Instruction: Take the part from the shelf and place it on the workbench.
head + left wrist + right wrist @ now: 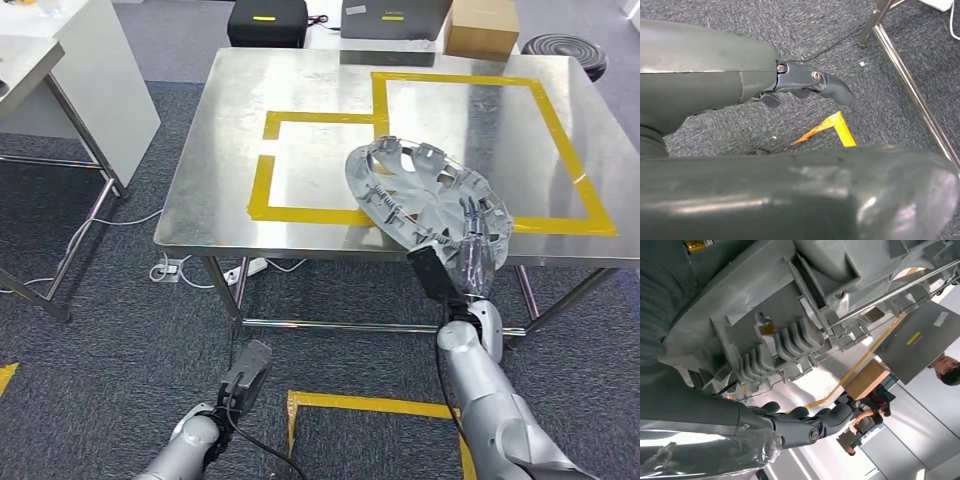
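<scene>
Low at the robot's side, the left hand (243, 375) hangs over grey carpet with fingers (828, 86) apart, grasping nothing. Farther forward, the right hand (469, 262) grips the near rim of the grey wheel cover (426, 195), which tilts up and away from it over the workbench (226, 180) front edge, beside yellow tape outlines (317, 214). Beyond the hand stands a person (947, 369).

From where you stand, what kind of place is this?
Probably a workshop or robot test lab. A steel workbench carries yellow tape outlines, more tape marks the carpet, and the right hand holds a grey wheel cover.
</scene>
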### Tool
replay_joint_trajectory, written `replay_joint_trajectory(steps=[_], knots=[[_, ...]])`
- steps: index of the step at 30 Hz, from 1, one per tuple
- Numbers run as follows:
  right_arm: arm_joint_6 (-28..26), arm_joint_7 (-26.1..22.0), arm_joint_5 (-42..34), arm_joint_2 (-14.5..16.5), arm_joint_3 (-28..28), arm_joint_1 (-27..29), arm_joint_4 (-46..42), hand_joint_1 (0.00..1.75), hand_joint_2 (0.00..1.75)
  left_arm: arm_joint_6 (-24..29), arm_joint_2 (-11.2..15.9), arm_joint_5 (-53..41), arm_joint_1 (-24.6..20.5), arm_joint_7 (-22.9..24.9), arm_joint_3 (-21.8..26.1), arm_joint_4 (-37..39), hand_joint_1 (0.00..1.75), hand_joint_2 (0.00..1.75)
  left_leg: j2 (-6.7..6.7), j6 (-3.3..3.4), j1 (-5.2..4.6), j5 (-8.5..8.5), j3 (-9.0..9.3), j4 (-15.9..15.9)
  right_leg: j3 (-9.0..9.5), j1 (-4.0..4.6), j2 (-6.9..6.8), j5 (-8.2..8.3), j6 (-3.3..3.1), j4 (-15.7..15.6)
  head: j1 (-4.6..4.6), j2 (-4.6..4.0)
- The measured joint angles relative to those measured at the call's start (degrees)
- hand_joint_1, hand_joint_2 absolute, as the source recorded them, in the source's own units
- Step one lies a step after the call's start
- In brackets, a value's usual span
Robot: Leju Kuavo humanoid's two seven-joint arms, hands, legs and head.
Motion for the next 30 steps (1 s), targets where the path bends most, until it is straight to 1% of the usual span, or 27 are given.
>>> replay_joint_trajectory(steps=[21, 25, 28, 30], knots=[[0.0, -0.5, 0.5, 0.9, -3.1, 0.6, 0.0, 0.00, 1.75, 0.1, 0.0, -0.1, 0.0, -0.1, 0.0, 0.0, 0.00, 0.00, 0.00, 0.00, 0.00, 0.00, -0.01, 0.0, -0.01, 0.00, 0.00, 0.00, 0.00, 0.0, 0.00, 0.00], [0.0, -1.3, -1.3, 0.9, -3.3, 0.5, 0.0, 0.00, 0.00, 0.0, 0.1, 0.2, 0.1, 0.0, 0.0, 0.0, 0.00, 0.00, 0.00, 0.00, 0.00, 0.00, -0.01, 0.0, -0.01, 0.00, 0.00, 0.00, 0.00, 0.0, 0.01, 0.00], [0.1, -2.8, -5.2, 0.9, -3.7, 0.1, 0.1, 0.00, 0.00, -0.1, 0.1, 0.3, 0.1, 0.0, 0.0, 0.0, 0.00, 0.00, 0.00, 0.00, 0.00, 0.00, -0.01, 0.0, -0.01, 0.00, 0.01, 0.00, 0.00, 0.0, 0.00, 0.00], [1.2, -3.6, -9.6, 0.9, -4.0, -0.5, 0.0, 0.00, 0.00, -0.2, 0.2, 0.3, 0.1, 0.1, 0.0, 0.0, 0.00, 0.00, 0.00, 0.00, 0.00, 0.01, -0.01, 0.0, -0.01, 0.00, 0.02, 0.00, 0.00, 0.0, 0.00, 0.00]])
